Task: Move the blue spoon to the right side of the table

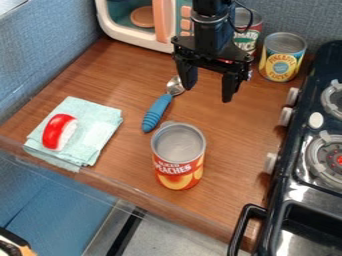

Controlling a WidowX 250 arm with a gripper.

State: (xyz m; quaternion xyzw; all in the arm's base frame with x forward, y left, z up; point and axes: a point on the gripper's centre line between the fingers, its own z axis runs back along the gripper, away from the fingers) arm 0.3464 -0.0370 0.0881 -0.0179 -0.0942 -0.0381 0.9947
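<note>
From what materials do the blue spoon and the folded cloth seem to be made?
The spoon has a ribbed, matte blue handle, likely plastic or rubber, and a shiny grey bowl, apparently metal. The cloth looks like soft woven fabric, judging by its creases.
</note>
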